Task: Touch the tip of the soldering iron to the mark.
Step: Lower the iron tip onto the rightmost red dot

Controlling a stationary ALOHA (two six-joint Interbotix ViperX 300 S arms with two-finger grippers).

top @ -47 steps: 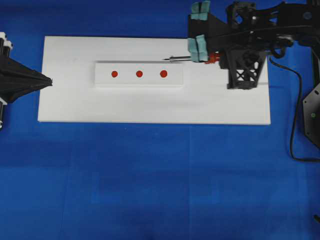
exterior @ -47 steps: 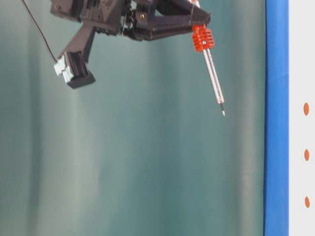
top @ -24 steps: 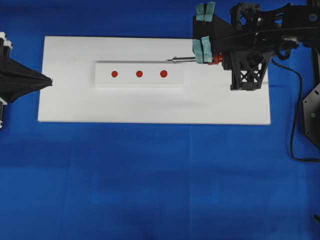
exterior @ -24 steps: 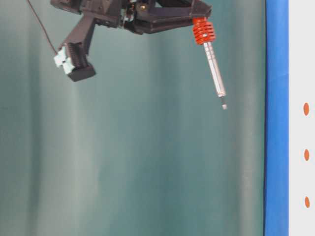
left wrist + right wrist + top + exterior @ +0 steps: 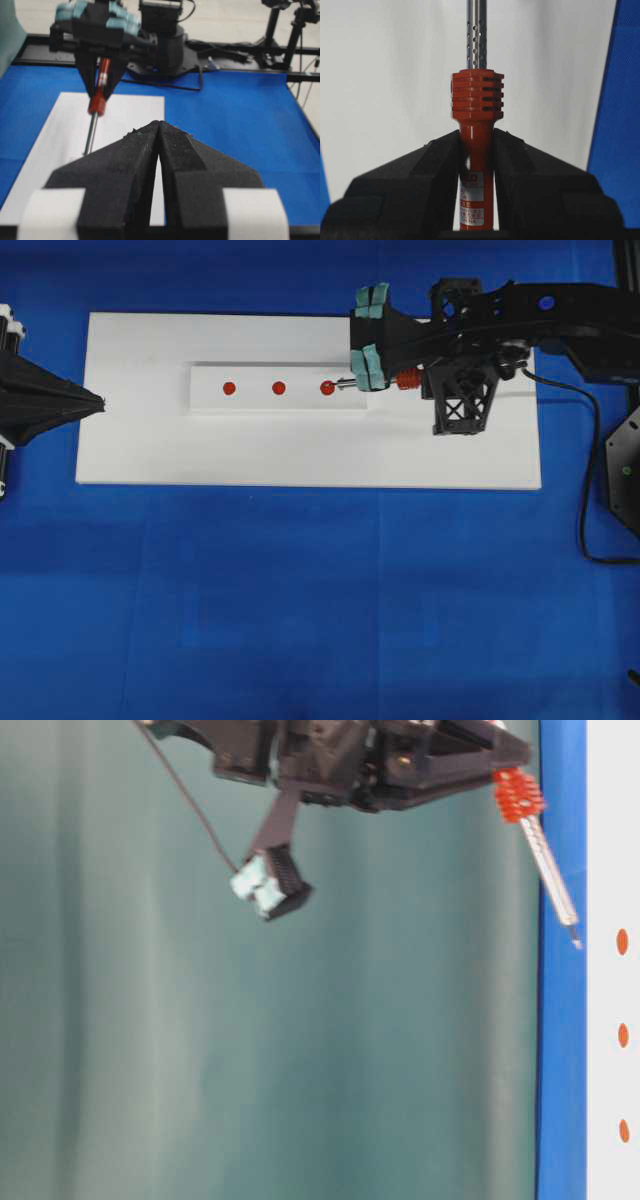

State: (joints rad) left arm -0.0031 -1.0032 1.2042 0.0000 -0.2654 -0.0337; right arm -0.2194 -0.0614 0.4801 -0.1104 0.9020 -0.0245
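Observation:
The soldering iron (image 5: 400, 380) has a red-orange handle (image 5: 476, 100), and my right gripper (image 5: 476, 137) is shut on that handle. Its silver shaft (image 5: 555, 880) slants toward the white block (image 5: 250, 403). The dark tip (image 5: 576, 942) hangs just short of the surface, level with the right-end dot (image 5: 327, 388). The mark (image 5: 279, 388) is the right-end dot, the one the tip is beside. In the right wrist view the tip is cut off at the top. My left gripper (image 5: 100, 402) rests shut and empty at the board's left edge, and its closed fingertips (image 5: 159, 123) point along the board.
The block lies on a white board (image 5: 300, 455) on blue cloth (image 5: 300, 590). The iron's black cord (image 5: 590, 440) loops down at the right. A black arm base (image 5: 622, 470) stands at the right edge.
My right arm has carried the iron left and down: in the overhead view its tip went from the block's back edge to beside the right-end dot. The left arm has not moved.

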